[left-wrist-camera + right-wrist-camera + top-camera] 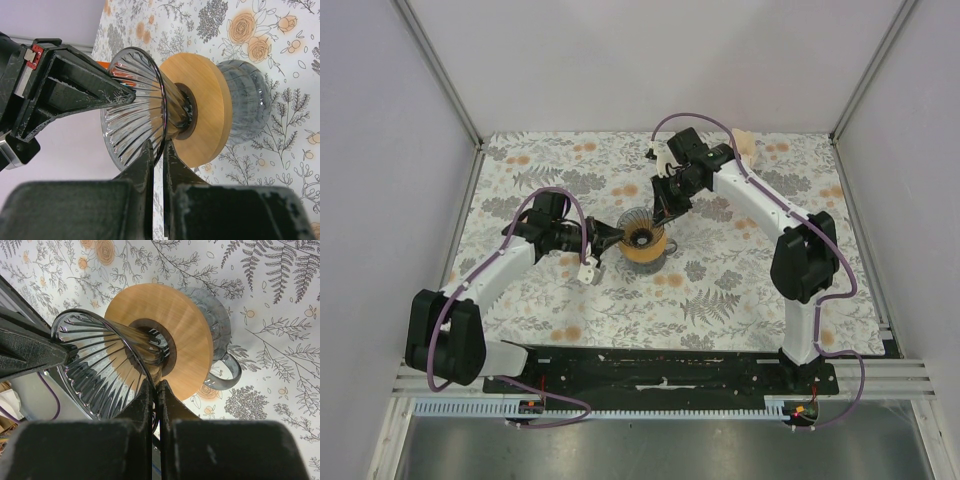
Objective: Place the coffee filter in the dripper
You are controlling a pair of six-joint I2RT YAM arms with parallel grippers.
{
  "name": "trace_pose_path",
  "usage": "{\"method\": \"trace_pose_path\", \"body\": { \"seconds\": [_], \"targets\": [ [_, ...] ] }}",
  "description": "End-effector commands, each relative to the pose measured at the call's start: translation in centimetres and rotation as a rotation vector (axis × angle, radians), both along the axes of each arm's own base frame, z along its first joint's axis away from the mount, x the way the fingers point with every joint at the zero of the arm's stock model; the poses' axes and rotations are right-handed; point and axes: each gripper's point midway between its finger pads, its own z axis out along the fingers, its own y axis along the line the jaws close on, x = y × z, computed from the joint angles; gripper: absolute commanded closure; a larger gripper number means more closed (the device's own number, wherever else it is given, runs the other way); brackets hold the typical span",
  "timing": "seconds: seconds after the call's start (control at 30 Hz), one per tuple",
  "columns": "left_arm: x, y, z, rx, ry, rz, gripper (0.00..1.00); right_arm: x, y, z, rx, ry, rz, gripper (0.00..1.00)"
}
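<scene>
Two grippers on one dripper, which sits upright mid-worktop, tan collar resting on a grey glass base.

L gripper: jaws together, pinched on the dripper's rim at its near-left side. R gripper: likewise clamped on the rim, from the dripper's far-right side. Thin rim edge runs btwn the fingers in both wrist views.

Coffee filter: none seen. Cone reads see-through, ribs bare, no white paper inside, and neither gripper carries paper. Small cream thing well beyond the dripper at the far edge, too small to id.

Judgement: placement not started; dripper only being steadied.

Risks:
- Two clamps on one thin rim. If the arms pull unevenly, cone could tilt or lift off the base, or the rim could crack.
- Both grippers occupied, so nothing is free to fetch paper. One must let go, and a dragging release could tip the dripper.
- Handle sits on the side away from the L gripper; a twist could swing it round.
</scene>
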Motion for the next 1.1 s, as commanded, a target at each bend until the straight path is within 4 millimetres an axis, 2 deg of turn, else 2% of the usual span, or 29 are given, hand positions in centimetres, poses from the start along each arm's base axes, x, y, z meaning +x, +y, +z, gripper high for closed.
{"method": "trace_pose_path", "body": {
  "seconds": [0.0, 0.17, 0.3, 0.5, 0.6, 0.8, 0.97, 1.07],
  "targets": [
    [-0.1, 0.1, -1.2, 0.048, -0.102, -0.071, 0.98, -0.6, -0.6, -3.1, -0.076, 0.055, 0.027, 1.00],
    [-1.2, 0.0, -1.0, 0.006, 0.127, -0.015, 0.98, -1.3, -1.0, -4.3, -0.095, 0.090, 0.033, 1.00],
    [-2.6, 0.7, -3.2, 0.044, 0.267, 0.023, 0.98, -1.8, -1.6, -5.5, -0.116, 0.118, 0.034, 1.00],
    [-3.9, 1.2, -5.5, 0.073, 0.362, 0.039, 0.98, -2.8, -2.5, -8.1, -0.163, 0.173, 0.029, 1.00],
    [-4.2, 1.7, -6.9, 0.103, 0.386, 0.059, 0.98, -2.7, -2.5, -8.0, -0.167, 0.165, 0.017, 1.00],
    [-4.5, 2.7, -9.5, 0.172, 0.365, 0.072, 0.98, -1.6, -2.2, -5.8, -0.165, 0.084, -0.004, 1.00],
    [-4.8, 3.0, -10.1, 0.194, 0.348, 0.065, 0.98, -2.0, -2.7, -7.2, -0.190, 0.101, -0.009, 1.00],
    [-4.7, 3.2, -10.1, 0.202, 0.342, 0.069, 0.98, -2.2, -2.6, -7.3, -0.179, 0.103, -0.013, 1.00]
  ]
}}
